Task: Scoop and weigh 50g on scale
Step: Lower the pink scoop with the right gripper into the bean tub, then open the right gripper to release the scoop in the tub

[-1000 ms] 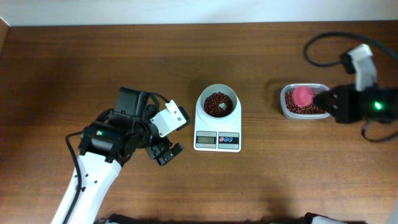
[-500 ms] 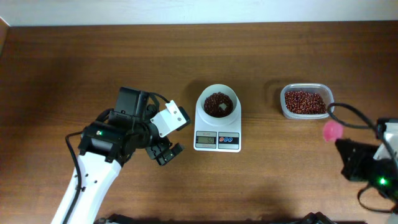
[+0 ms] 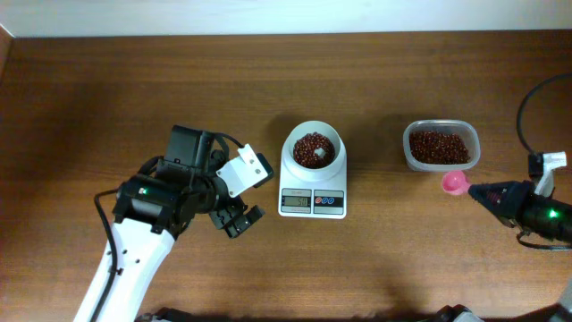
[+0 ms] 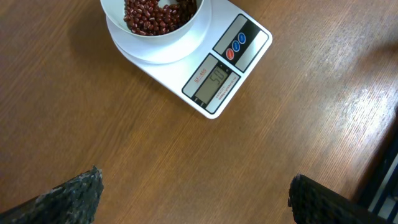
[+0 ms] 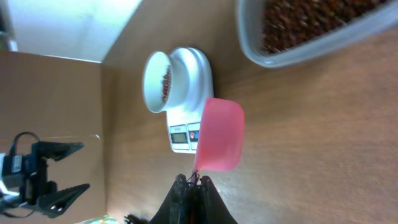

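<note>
One table [image 3: 134, 98] is bearing one scale [image 3: 313, 202], one white bowl [image 3: 295, 141] and one clear tub [image 3: 408, 148], each holding red beans [image 3: 313, 148] too many to count, while two tools, the left tool [image 3: 239, 217] and the right tool [image 3: 478, 190], and one pink scoop [image 3: 455, 182] are showing above it.

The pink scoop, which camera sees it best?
The right wrist view: the pink scoop fills the middle, big and close, held by the shut right hand. Overhead shows it tiny beside the bean tub. The left wrist view misses it.
</note>
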Controlling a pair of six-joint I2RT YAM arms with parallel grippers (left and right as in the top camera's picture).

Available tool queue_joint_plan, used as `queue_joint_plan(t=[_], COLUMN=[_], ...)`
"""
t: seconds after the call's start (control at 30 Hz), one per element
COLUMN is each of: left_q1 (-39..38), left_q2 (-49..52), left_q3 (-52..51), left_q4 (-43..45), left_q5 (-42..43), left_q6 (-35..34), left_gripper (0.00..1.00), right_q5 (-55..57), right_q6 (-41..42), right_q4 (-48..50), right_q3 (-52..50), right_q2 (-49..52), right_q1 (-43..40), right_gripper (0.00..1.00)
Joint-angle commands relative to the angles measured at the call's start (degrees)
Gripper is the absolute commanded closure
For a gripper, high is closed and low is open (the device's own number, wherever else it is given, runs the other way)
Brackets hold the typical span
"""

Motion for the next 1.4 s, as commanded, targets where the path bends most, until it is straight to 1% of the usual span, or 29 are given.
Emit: queue_joint_plan(t=[0.0,0.07,0.1,0.17,0.2,0.27,0.3,0.33,0.37,0.47,0.57,0.63,0.7,0.77,0.83,0.97,1.0,1.03,1.07,1.1,1.27,1.33,1.37], left_q1=[0.3,0.3,0.3,0.3,0.3,0.3,0.3,0.3,0.3,0.3,0.3,0.3,0.3,0.3,0.3,0.3,0.3,0.3,0.3,0.3,0.3,0.3,0.3], left_q2=[-0.5,-0.5,-0.5,-0.5,-0.5,-0.5,-0.5,-0.5,-0.5,-0.5,-0.5,-0.5,-0.5,-0.5,-0.5,-0.5,-0.5,-0.5,-0.5,-0.5,-0.5,-0.5,-0.5], left_q3=[1.0,1.0,1.0,1.0,1.0,1.0,1.0,1.0,1.0,1.0,1.0,1.0,1.0,1.0,1.0,1.0,1.0,1.0,1.0,1.0,1.0,1.0,1.0], left_q4=[0.1,0.1,0.1,0.1,0.1,0.1,0.1,0.1,0.1,0.1,0.1,0.1,0.1,0.1,0.1,0.1,0.1,0.1,0.1,0.1,0.1,0.1,0.1], left_q5=[0.2,0.2,0.2,0.2,0.2,0.2,0.2,0.2,0.2,0.2,0.2,0.2,0.2,0.2,0.2,0.2,0.2,0.2,0.2,0.2,0.2,0.2,0.2], left_q6=[0.5,0.4,0.5,0.5,0.5,0.5,0.5,0.5,0.4,0.5,0.5,0.4,0.5,0.5,0.5,0.5,0.5,0.4,0.5,0.5,0.5,0.5,0.5], left_gripper=[0.01,0.01,0.01,0.01,0.01,0.01,0.01,0.01,0.01,0.01,0.01,0.01,0.01,0.01,0.01,0.01,0.01,0.01,0.01,0.01,0.01,0.01,0.01], right_q5=[9.7,10.6,10.7,10.1,7.6,-0.8,-7.3,-10.3,-11.4,-12.3,-11.3,-6.2,1.6,5.3,11.1,23.8,25.1,25.6,25.6,25.8,25.5,25.3,24.9], right_q6=[5.3,10.0,15.1,23.2,25.1,24.9,21.1,19.2,18.8,19.2,31.8,39.6,46.1,50.2,53.0,53.5,53.4,53.4,53.4,53.4,53.4,53.4,53.4], right_q4=[1.5,6.0,9.9,15.6,19.6,24.5,23.0,21.5,20.9,24.0,38.6,46.6,54.6,59.2,59.1,58.1,58.1,58.0,58.1,58.1,58.0,57.6,57.7], right_q3=[-0.3,-0.8,-2.0,-5.3,-8.6,-13.3,-13.8,-13.7,-13.7,-13.7,-13.7,-13.7,-13.7,-13.7,-13.7,-13.7,-13.7,-13.7,-13.7,-13.7,-13.7,-13.7,-13.7], right_q2=[3.1,4.8,5.4,5.5,5.5,5.5,5.5,5.4,5.3,5.3,5.3,5.3,5.3,5.3,5.3,5.8,6.1,6.2,6.4,6.7,11.5,11.7,11.7], right_q1=[-0.4,-0.4,-0.4,-0.4,-0.4,-1.2,-1.6,-1.5,-1.5,-1.5,-1.0,0.9,6.4,11.8,13.9,15.1,15.1,15.1,15.1,15.1,15.1,15.1,15.1], right_gripper=[0.96,0.96,0.96,0.96,0.96,0.96,0.96,0.96,0.96,0.96,0.96,0.96,0.96,0.96,0.96,0.96,0.95,0.94,0.9,0.89,0.89,0.89,0.84])
